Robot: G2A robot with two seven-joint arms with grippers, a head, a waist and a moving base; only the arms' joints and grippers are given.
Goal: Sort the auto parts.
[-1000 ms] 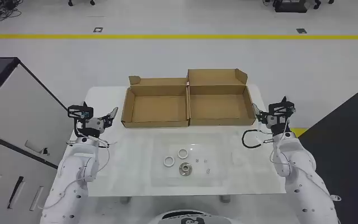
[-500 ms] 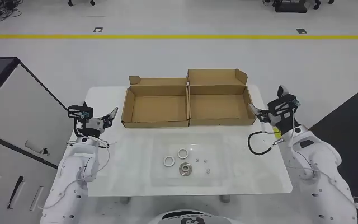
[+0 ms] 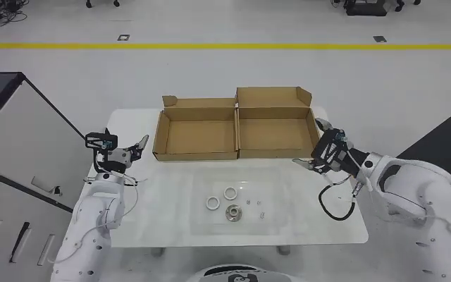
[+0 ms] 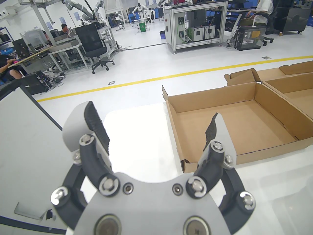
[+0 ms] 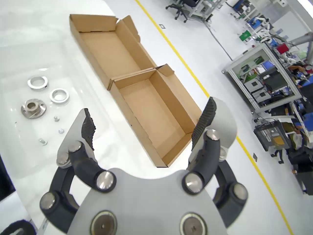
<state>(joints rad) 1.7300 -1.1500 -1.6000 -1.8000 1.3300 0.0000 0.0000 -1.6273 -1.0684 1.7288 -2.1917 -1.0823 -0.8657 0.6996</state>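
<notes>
Swung in from the table's right edge over the last second: right gripper, now over the white table just off the near right corner of the right box, jaws spread wide, gripping nothing. Left gripper unmoved at the left edge, likewise spread and empty.

Two cardboard boxes side by side and touching at the far side, left box and right box both bare inside. All parts loose on the table, on the near side of the boxes and roughly midway between the arms: flanged hub nearest, left ring beside it, far ring just beyond, small screws right of the hub.

From the right gripper: parts left and nearer, screws closest. Likely that arm's reach. Round pieces, so no long axis to line up with.
</notes>
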